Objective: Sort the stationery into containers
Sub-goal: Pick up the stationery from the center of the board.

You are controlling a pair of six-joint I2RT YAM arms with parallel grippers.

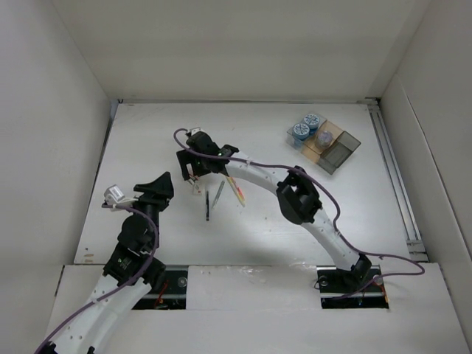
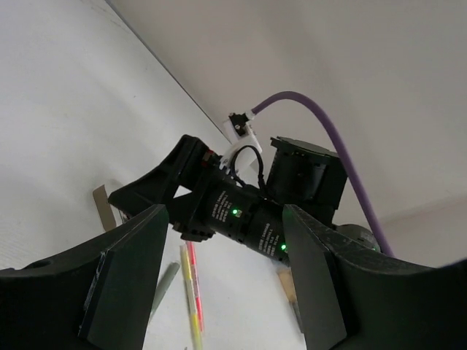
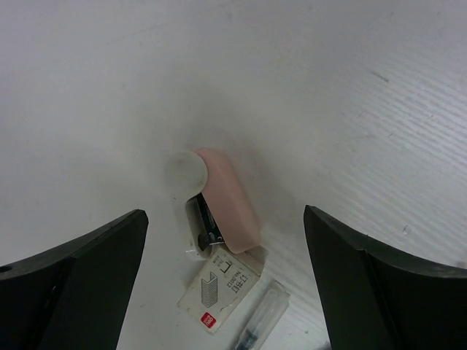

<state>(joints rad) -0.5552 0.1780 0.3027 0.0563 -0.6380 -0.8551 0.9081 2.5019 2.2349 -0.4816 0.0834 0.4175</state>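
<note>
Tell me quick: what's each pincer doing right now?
Left pincer: open, holding nothing.
Right pincer: open, holding nothing, above a pink stapler.

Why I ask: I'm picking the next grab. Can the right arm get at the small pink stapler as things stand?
Probably yes. The right gripper hangs over the pink stapler, jaws open on either side, with nothing above it. The small box against its end might get nudged.
</note>
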